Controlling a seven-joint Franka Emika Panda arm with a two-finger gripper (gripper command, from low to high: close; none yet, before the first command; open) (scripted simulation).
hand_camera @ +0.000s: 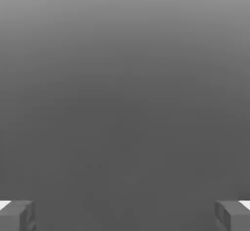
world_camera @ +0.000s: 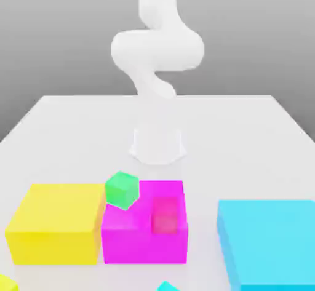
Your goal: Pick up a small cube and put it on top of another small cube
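Note:
A small teal-cyan cube (world_camera: pixel 166 287) lies on the white table (world_camera: pixel 246 136) at the near edge of the exterior view, cut off by the frame, just in front of the magenta block. A small green cube (world_camera: pixel 122 189) sits tilted on the seam between the yellow and magenta blocks. The white arm (world_camera: pixel 157 53) rises from its base (world_camera: pixel 158 143) at the table's middle and bends upward out of frame. In the hand view my gripper (hand_camera: pixel 125 215) is open, its grey fingertips (hand_camera: pixel 17 215) far apart with nothing between them, facing plain grey background.
A large yellow block (world_camera: pixel 56 222) stands at the exterior view's near left. Beside it is a magenta block (world_camera: pixel 144 228) with a notch in its top. A large light-cyan block (world_camera: pixel 267 243) fills the near right. A yellow corner (world_camera: pixel 5 283) shows at the bottom left.

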